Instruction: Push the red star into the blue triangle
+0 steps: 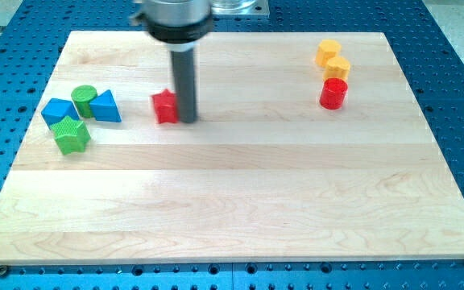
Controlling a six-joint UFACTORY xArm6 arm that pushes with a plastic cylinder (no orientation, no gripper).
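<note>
The red star [165,106] lies on the wooden board [240,193] at the upper left of middle. My tip [188,119] touches the star's right side. The blue triangle [105,107] lies to the star's left, a short gap apart. The rod rises from the tip to the arm's dark head at the view's top.
A green cylinder [84,100], a blue cube-like block [59,112] and a green star-like block [72,135] cluster by the triangle at the left. Two yellow blocks [327,53] [337,68] and a red cylinder [333,93] stand at the upper right.
</note>
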